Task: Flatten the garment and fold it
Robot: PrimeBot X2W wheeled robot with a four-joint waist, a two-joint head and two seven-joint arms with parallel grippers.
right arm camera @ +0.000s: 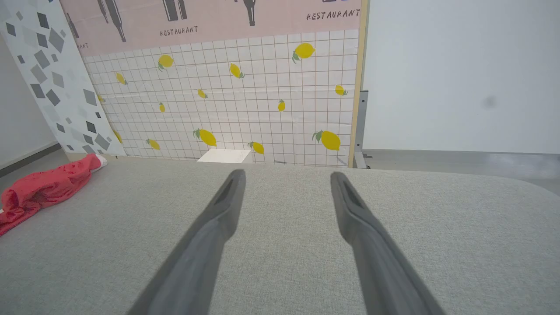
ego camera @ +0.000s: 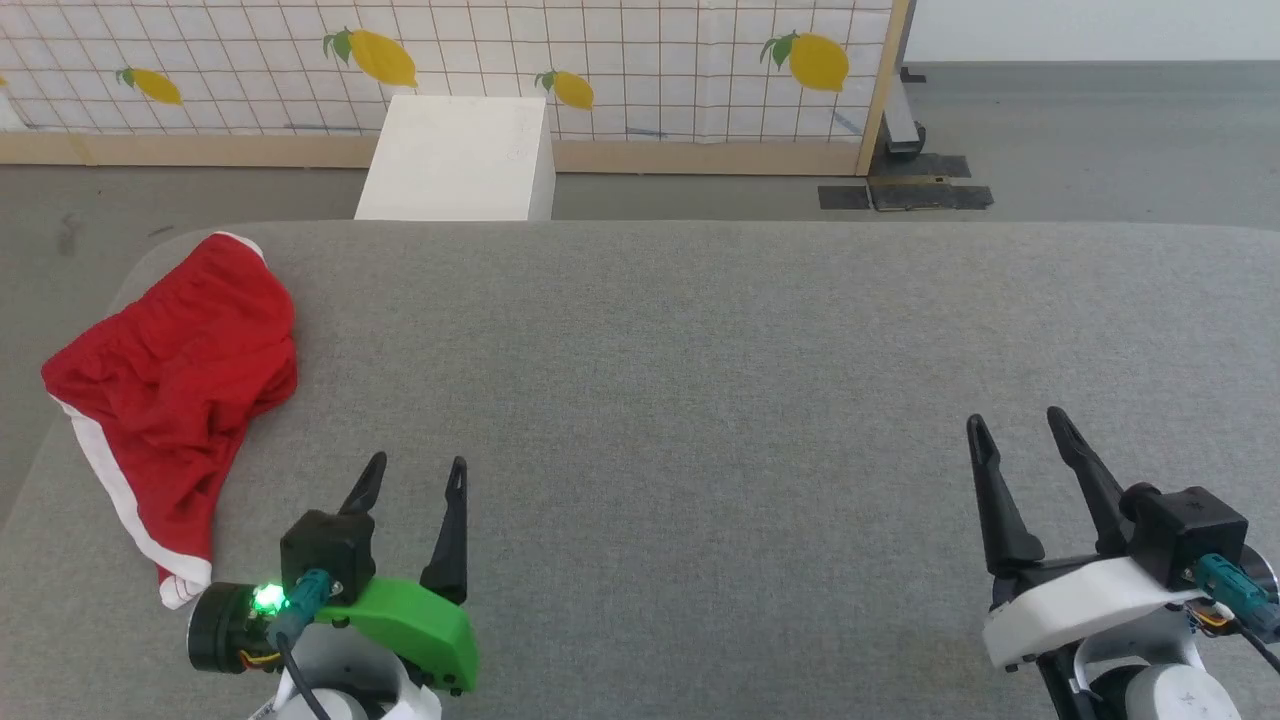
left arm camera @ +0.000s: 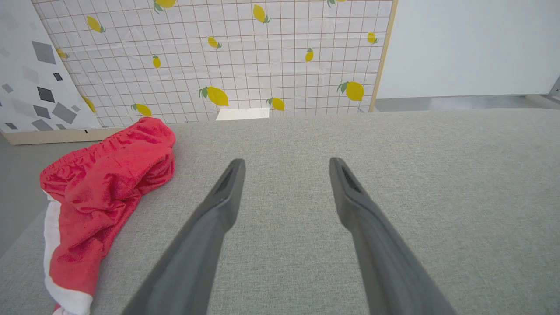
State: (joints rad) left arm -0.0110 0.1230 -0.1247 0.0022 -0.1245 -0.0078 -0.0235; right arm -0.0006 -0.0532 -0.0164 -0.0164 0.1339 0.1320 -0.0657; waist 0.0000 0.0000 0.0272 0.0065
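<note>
The red shorts (ego camera: 175, 390) lie in a crumpled heap at the far left of the grey cloth table (ego camera: 700, 330). They are not flat. A bit of them spills over the table's left edge. A white band runs down their left side to the near end, and a small bit of white shows at the far end. In the left wrist view the bunched, stretchy top of the shorts is at the far end.

Just right of the near end of the shorts is the left gripper (ego camera: 418, 462). It has a green shell and a little green light. Its two dark fingers point away from the robot and stand wide apart. Nothing is between them. It is near the shorts but not touching them.

Behind the table, a bit left of the middle, a white box (ego camera: 460, 160) stands on the grey floor (ego camera: 1100, 140). Behind the box is a white tiled screen with yellow lemons (ego camera: 640, 70) on it.

Far over on the right is the right gripper (ego camera: 1015, 418), with a white shell. Its two dark fingers are wide apart too, and they hold nothing. They sit over bare table, well apart from the shorts. In the right wrist view the shorts are a small red lump far off at the left edge.
</note>
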